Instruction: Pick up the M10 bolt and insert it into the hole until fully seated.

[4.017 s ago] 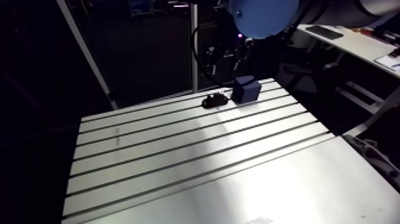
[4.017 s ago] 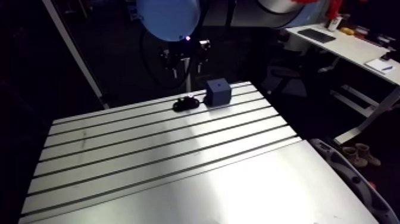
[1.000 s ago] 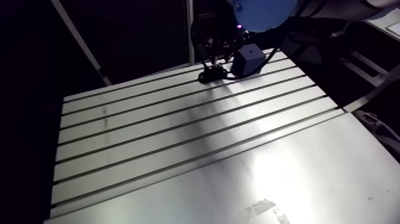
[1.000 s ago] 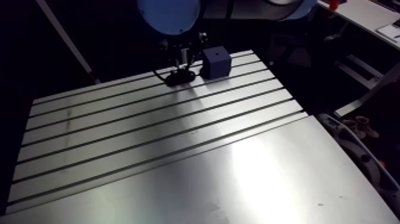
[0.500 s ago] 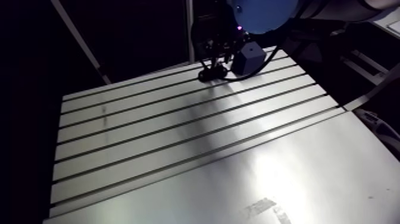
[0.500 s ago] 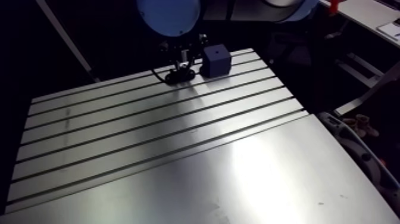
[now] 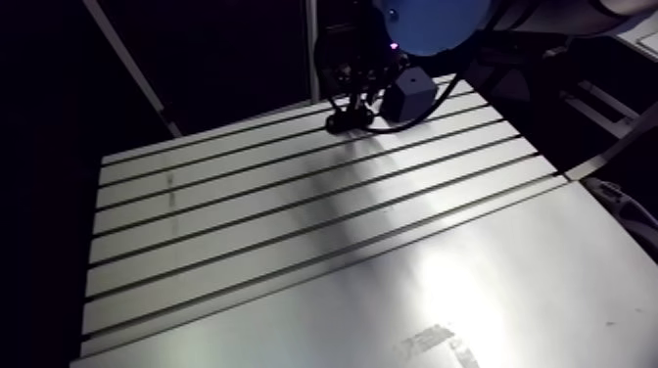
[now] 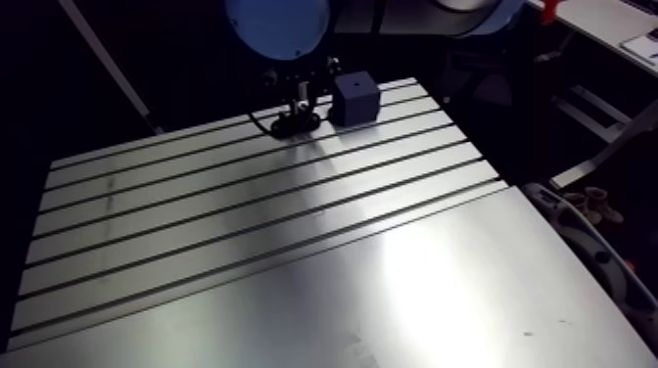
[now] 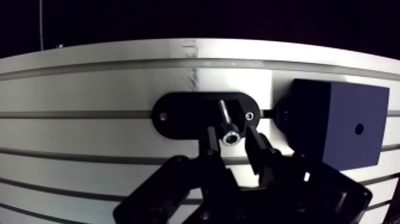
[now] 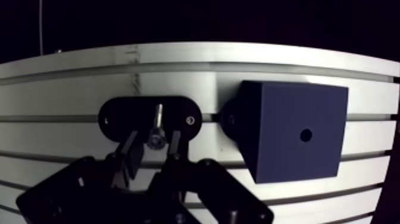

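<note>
In the wrist view a steel bolt stands upright in a black oval holder on the slotted table. My gripper straddles the bolt's head, one finger on each side. Narrow gaps show between the pads and the head, so it is open. Right beside the holder sits a dark blue cube with a small round hole in the face towards me. In the arm view the gripper hangs over the holder at the table's far edge, next to the cube.
The slotted aluminium table stretches wide towards the near side. Holder and cube stand close to the far edge, with darkness beyond. A slanted frame post rises at the far left.
The fingers have drawn closer together around the bolt's head. Holder, bolt and cube have not moved; the arm view has barely shifted.
</note>
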